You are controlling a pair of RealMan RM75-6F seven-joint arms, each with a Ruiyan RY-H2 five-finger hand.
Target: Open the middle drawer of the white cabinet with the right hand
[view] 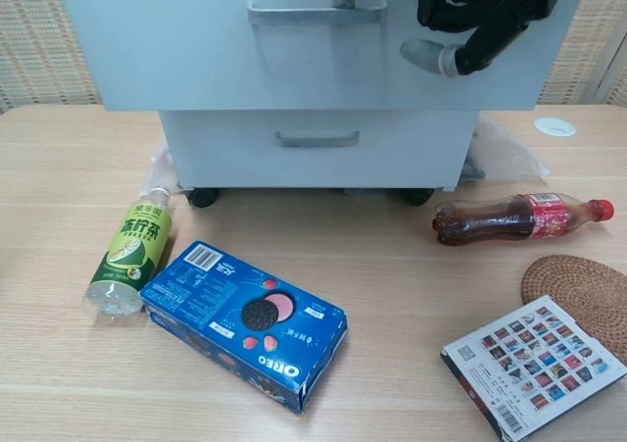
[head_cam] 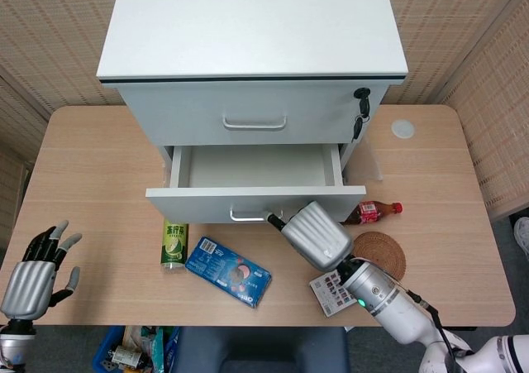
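Woven-wall room, wooden bench (head_cam: pixel 99 166): from the head view, the right hand (head_cam: pixel 316 235) hooks the middle drawer's (head_cam: pixel 252 203) handle (head_cam: pixel 248 217) (drawer pulled out); left hand (head_cam: pixel 33 271) spread, holding nothing. Chest view: Oreo box (view: pixel 243 322) lies below-left of that hand.

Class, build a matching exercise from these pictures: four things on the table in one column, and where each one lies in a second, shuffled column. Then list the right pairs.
Things
1. green tea bottle
2. cola bottle
3. woven coaster
4. blue cookie box

Places
A. near the table's front edge, between the tea bottle and the printed card box
B. left of the cookie box
C. lying right of the cabinet's castors
D. in front of the cola bottle, at the right

Pairs: 1-B, 2-C, 3-D, 4-A
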